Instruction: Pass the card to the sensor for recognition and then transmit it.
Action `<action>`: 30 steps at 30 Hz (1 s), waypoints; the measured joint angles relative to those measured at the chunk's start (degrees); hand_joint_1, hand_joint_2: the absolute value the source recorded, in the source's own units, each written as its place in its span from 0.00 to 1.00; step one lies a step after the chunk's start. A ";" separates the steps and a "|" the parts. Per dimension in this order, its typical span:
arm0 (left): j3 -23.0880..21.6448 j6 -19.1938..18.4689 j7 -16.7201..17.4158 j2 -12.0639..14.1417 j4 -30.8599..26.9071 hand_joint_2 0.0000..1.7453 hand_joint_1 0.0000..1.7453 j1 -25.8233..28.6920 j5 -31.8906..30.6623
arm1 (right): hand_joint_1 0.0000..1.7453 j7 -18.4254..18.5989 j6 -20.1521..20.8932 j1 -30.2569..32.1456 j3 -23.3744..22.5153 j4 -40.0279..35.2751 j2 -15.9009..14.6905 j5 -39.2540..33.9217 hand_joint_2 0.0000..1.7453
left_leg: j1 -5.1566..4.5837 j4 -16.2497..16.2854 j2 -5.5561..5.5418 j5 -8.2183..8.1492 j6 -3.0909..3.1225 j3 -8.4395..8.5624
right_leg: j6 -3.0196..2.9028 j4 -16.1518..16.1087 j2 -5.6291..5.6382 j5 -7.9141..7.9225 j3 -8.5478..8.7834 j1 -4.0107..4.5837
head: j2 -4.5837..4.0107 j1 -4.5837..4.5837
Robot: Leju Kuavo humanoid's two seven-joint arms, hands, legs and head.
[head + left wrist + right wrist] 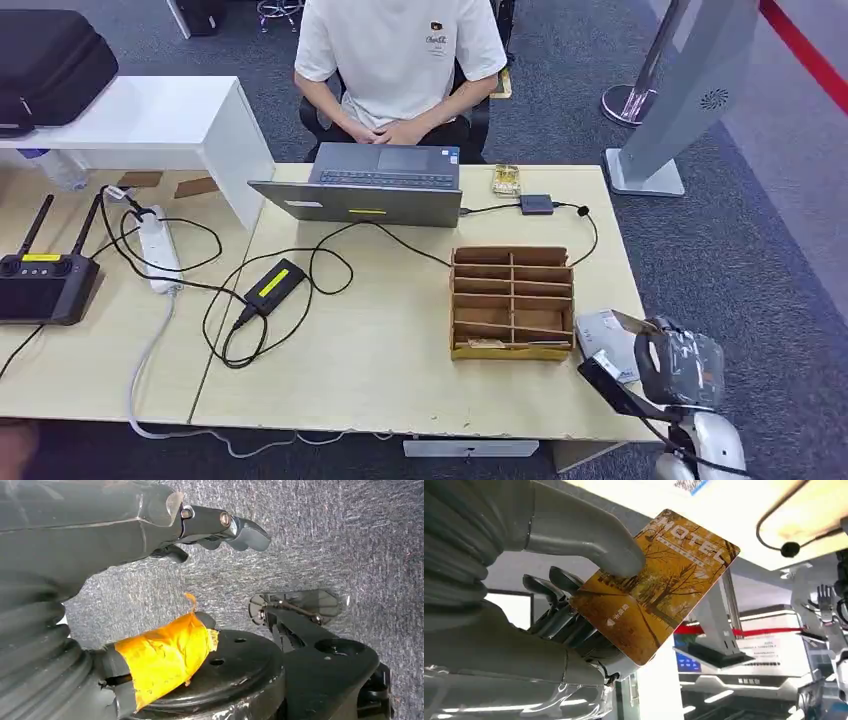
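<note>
right robot hand (574, 605): thumb and fingers pinching card (654, 585) | left robot hand (150, 525): holds nothing, fingers loosely apart

Right hand (574, 610) — grey ribbed cover, thick grey thumb, darker fingers; left hand (220, 527) — dark fingers, visible screws.

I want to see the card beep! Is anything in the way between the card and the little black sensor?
The wooden box sits on the table between the robot hand holding the card and the sensor. Above the box, nothing visible blocks it.
</note>
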 joint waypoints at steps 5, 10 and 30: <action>0.00 0.00 0.24 -0.07 0.00 1.00 0.00 0.00 0.20 | 1.00 0.17 -0.68 0.71 0.07 1.62 0.59 0.00 1.00 | 0.00 0.00 0.00 0.00 0.00 0.00 | 0.00 0.00 0.00 0.00 0.00 0.00 | 0.00 -0.02; 0.00 0.00 0.26 -0.13 0.00 1.00 0.00 0.00 0.20 | 1.00 0.42 -1.05 1.31 0.07 3.00 0.98 -0.15 1.00 | 0.00 0.00 0.01 0.00 0.00 0.00 | 0.00 0.00 0.00 0.00 0.00 0.00 | 0.00 -0.02; 0.00 0.79 0.48 0.11 0.02 1.00 0.00 0.01 -1.14 | 1.00 2.36 3.49 -1.76 -0.09 2.43 0.15 -0.72 1.00 | -0.01 0.02 0.10 0.01 0.00 0.01 | 0.03 0.01 0.08 0.06 0.05 -0.01 | 0.00 0.00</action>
